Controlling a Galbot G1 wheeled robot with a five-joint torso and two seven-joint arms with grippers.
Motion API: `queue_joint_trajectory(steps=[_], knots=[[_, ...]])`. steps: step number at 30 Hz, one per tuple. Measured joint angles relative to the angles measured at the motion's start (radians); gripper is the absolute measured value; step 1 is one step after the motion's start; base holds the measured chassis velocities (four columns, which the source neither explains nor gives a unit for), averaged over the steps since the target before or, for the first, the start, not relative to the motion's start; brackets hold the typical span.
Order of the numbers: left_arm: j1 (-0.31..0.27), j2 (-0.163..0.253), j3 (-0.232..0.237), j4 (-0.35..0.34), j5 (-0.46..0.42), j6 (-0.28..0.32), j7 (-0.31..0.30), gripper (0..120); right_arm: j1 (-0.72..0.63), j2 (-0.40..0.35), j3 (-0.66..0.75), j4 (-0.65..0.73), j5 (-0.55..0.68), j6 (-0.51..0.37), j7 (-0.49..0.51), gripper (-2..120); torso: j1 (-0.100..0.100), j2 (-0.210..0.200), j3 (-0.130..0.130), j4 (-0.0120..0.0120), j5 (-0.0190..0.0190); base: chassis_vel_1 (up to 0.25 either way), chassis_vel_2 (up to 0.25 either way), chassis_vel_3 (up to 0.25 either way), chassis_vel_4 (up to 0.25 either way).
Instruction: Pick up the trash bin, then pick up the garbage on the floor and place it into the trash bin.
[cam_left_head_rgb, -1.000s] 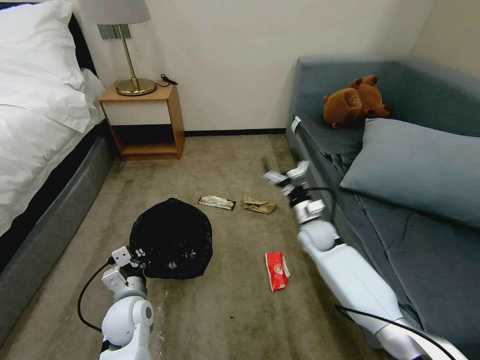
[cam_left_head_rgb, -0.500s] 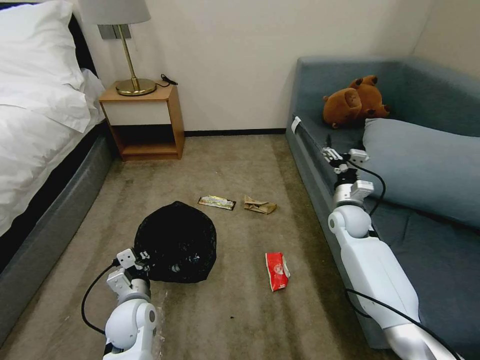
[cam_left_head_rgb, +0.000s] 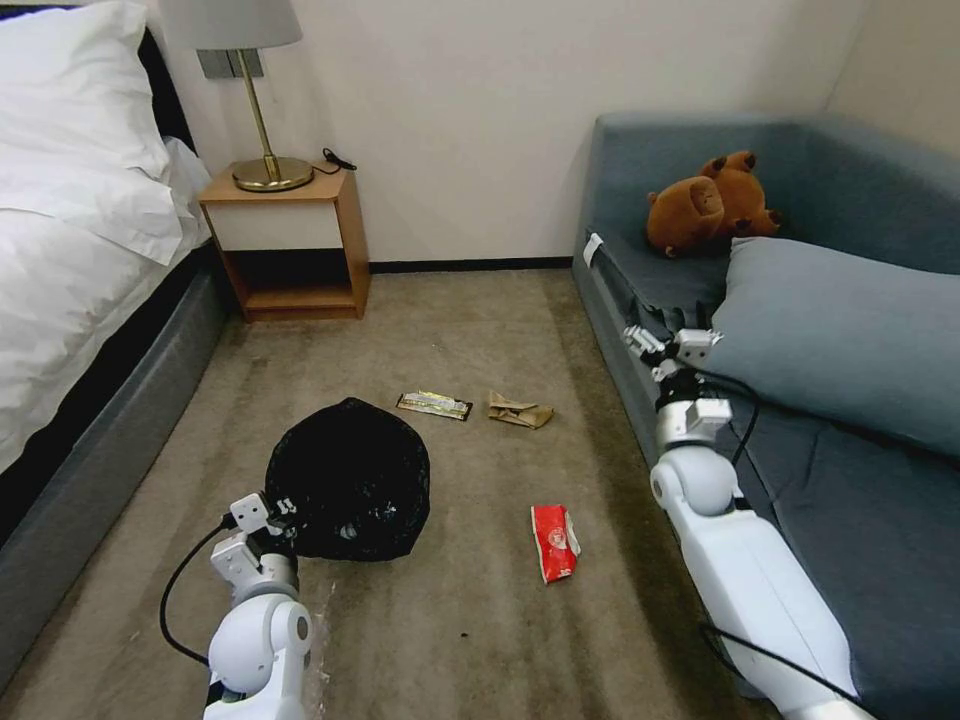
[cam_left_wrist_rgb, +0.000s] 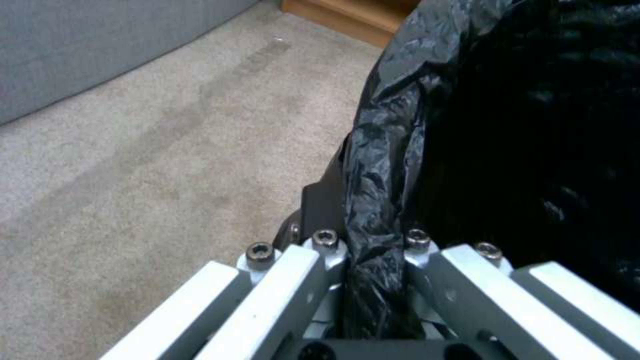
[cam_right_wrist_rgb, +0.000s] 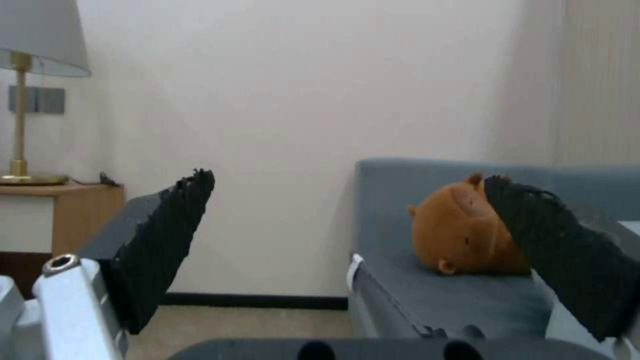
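Observation:
The trash bin (cam_left_head_rgb: 347, 478), wrapped in a crinkly black bag, is on the carpet at the lower left. My left gripper (cam_left_head_rgb: 276, 511) is shut on the bag's rim at the bin's near-left side; in the left wrist view the left gripper (cam_left_wrist_rgb: 363, 220) pinches a fold of the black bag (cam_left_wrist_rgb: 507, 125). The garbage lies on the floor: a flat yellow-green wrapper (cam_left_head_rgb: 433, 404), a crumpled brown paper bag (cam_left_head_rgb: 518, 410) and a red-white snack wrapper (cam_left_head_rgb: 553, 540). My right gripper (cam_left_head_rgb: 665, 345) is open and holds nothing, raised over the sofa's front edge. The right gripper (cam_right_wrist_rgb: 360, 225) points toward the wall.
A bed (cam_left_head_rgb: 70, 260) runs along the left. A wooden nightstand (cam_left_head_rgb: 285, 245) with a lamp (cam_left_head_rgb: 262, 120) stands at the back wall. The grey sofa (cam_left_head_rgb: 860, 500) on the right carries a cushion (cam_left_head_rgb: 840, 330) and a brown plush toy (cam_left_head_rgb: 705, 205). Carpet lies open between them.
My right arm swung from above the floor rightward to the sofa, then came back a little toward its front edge. The left gripper stays shut on the bin's bag; the bin barely shifted.

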Motion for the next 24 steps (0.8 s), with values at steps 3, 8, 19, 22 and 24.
queue_joint_trajectory(steps=[3, 8, 19, 22, 24], knots=[[0.000, 0.000, -0.001, 0.001, 0.000, -0.001, 0.000, 1, -0.018, -0.003, -0.008, 0.025, -0.011, 0.003, 0.021, 100, 0.000, 0.000, 0.000, 0.0002, 0.0004, 0.000, 0.000, 0.000, 0.000], [0.003, 0.000, 0.003, 0.001, 0.000, -0.004, 0.001, 1, -0.021, -0.012, -0.025, 0.040, -0.025, 0.040, 0.026, 100, 0.000, 0.000, 0.000, -0.0001, 0.0002, 0.000, 0.000, 0.000, 0.000], [0.022, 0.000, 0.010, -0.019, 0.014, -0.011, -0.003, 1, 0.001, -0.059, -0.067, 0.081, -0.056, -0.004, 0.094, 100, 0.000, 0.000, 0.000, 0.0000, 0.0000, 0.000, 0.000, 0.000, 0.000], [0.023, 0.000, 0.010, -0.025, 0.014, -0.009, -0.006, 1, 0.000, -0.105, -0.110, 0.097, 0.014, -0.089, 0.099, 100, 0.000, 0.000, 0.000, -0.0003, -0.0001, 0.000, 0.000, 0.000, 0.000], [0.027, 0.000, 0.010, -0.027, 0.015, -0.009, -0.006, 1, 0.011, -0.109, -0.128, 0.081, 0.031, -0.099, 0.089, 100, 0.000, 0.000, 0.000, -0.0002, 0.0000, 0.000, 0.000, 0.000, 0.000]])
